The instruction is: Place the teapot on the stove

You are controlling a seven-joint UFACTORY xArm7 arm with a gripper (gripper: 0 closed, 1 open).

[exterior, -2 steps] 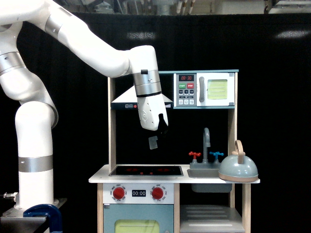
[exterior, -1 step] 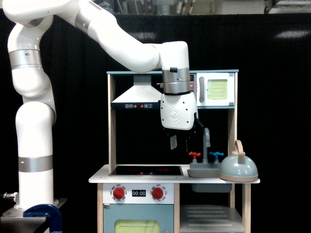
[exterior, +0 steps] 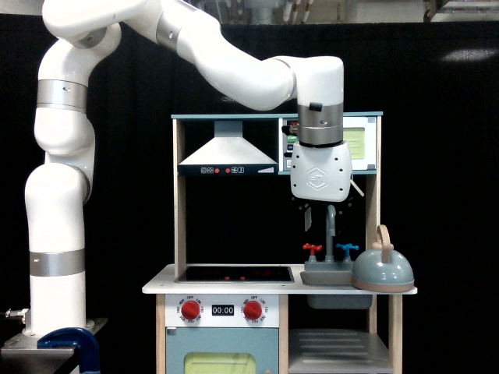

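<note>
1. Since the earlier frames, arm has swung from frame centre-left toward the right; wrist housing now in front of the toy microwave (exterior: 348, 143), upper right of centre. Nothing else has shifted.
2. Gripper (exterior: 318, 214) points down at a tilt, hanging above the sink (exterior: 327, 276) and just beside the top of the grey faucet (exterior: 331, 226). Two pale finger pieces show against the black backdrop; cannot tell if the claw is spread or closed. Nothing visibly in it.
3. Teapot (exterior: 382, 269) sits upright at the right end of the white counter (exterior: 160, 286), lower right of frame, partly overlapping the sink edge, handle arched up. Well below and right of the gripper, not touching.
4. Stove (exterior: 234, 273) lies lower centre, left of the sink, above the red knobs (exterior: 191, 310). Teapot is not on it; sink sits between them.
</note>
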